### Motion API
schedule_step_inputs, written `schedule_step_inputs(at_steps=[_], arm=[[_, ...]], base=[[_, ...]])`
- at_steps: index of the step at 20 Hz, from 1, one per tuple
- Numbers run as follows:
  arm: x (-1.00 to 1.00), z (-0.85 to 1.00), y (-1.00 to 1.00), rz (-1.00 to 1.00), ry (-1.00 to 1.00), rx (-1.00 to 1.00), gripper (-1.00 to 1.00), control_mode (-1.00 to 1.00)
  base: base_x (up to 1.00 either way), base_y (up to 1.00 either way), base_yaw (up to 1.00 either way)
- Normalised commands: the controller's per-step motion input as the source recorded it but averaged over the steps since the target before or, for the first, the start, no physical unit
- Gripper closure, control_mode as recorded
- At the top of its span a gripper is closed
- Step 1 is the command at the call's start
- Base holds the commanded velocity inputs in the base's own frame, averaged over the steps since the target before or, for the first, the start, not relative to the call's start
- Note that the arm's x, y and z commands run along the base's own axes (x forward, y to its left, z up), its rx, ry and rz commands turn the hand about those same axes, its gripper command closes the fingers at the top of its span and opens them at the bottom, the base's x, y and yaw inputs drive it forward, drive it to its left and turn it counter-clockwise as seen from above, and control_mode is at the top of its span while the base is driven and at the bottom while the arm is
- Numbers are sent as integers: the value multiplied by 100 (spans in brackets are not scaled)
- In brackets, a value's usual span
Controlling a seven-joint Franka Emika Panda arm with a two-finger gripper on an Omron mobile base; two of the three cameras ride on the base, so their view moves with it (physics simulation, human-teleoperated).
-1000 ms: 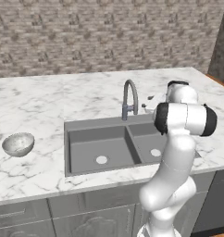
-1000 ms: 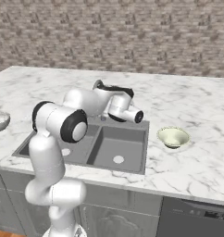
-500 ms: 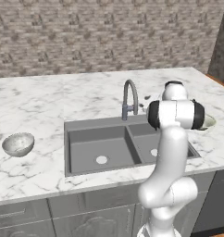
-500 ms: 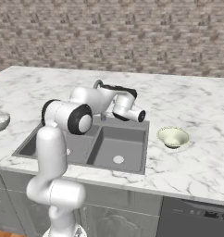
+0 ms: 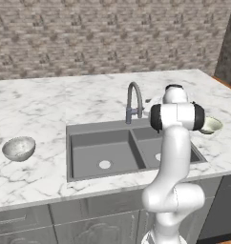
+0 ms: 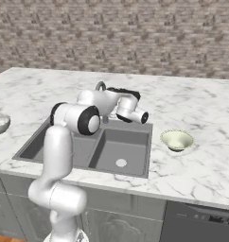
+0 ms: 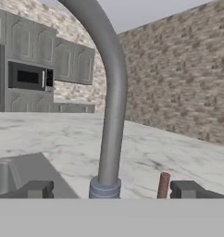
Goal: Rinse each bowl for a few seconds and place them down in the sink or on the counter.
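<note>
Gripper [image 7: 112, 190] at the faucet [image 7: 110, 106], spread wide and empty.
Faucet stem rises between its fingertips, above the sink [image 5: 89, 152]. Grey bowl [image 5: 18, 148] sits far left on the bench [image 5: 50, 102]; cream bowl [image 6: 177, 140] sits right of the sink, both well apart from the gripper.

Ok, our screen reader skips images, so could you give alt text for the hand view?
The steel faucet rises close ahead between the open fingers, its base collar on the white marble counter beside the dark sink. A small brown handle stands right of the base; a stone wall and grey cabinets lie behind.
</note>
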Motion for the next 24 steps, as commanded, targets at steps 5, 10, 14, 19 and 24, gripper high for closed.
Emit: schedule_step_inputs(at_steps=[5, 10, 14, 19, 24], arm=[[36, -15, 1, 0, 0, 2, -100, -100], [35, -9, 0, 0, 0, 4, -100, -100], [34, -8, 0, 0, 0, 7, -100, -100], [42, -10, 0, 0, 5, 9, -100, -100], [33, -15, 0, 0, 7, 11, -100, -100]], base=[[0, 0, 0], [0, 0, 0], [0, 0, 0], [0, 0, 0], [0, 0, 0]])
